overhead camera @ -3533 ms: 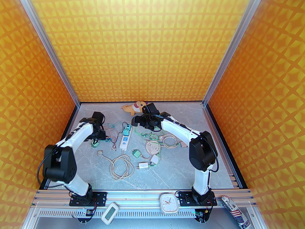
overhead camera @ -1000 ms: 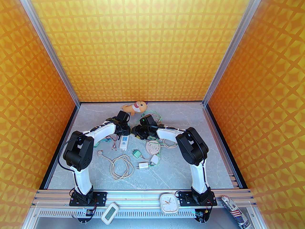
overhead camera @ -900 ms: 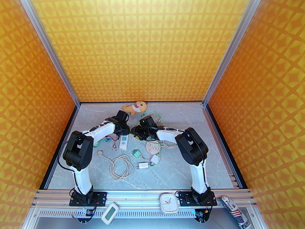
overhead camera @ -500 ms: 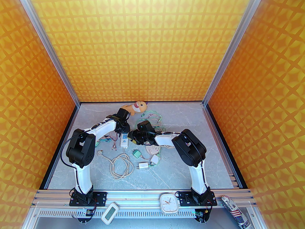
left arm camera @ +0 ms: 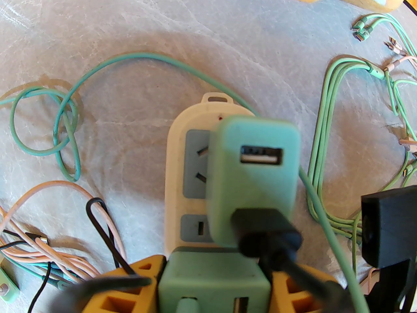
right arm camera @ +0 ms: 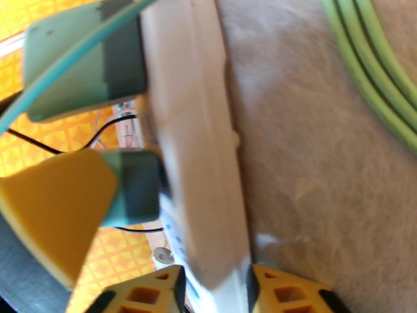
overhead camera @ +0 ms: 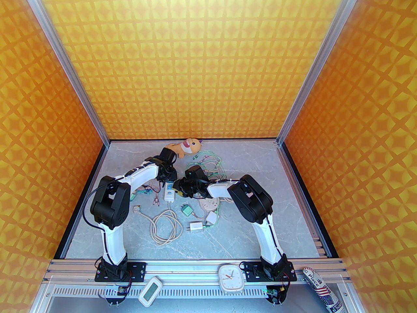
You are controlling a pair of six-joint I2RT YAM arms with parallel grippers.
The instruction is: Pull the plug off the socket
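Nearest, the right gripper [right arm camera: 215, 277] is clamped across the white power strip [right arm camera: 192, 126], which lies on the worktop [left arm camera: 130, 28]. Beyond it, the left gripper [left arm camera: 215, 272] grasps the green plug [left arm camera: 213, 285], seated in the strip. A green charger [left arm camera: 254, 174] is plugged in farther along. A plush toy [overhead camera: 185, 147] lies at the back.

The left gripper [left arm camera: 215, 285] has swung in from the left onto a green plug [left arm camera: 195, 272] on the strip [left arm camera: 177, 148], while the right gripper [right arm camera: 216, 289] has come forward, closing around the strip's edges.
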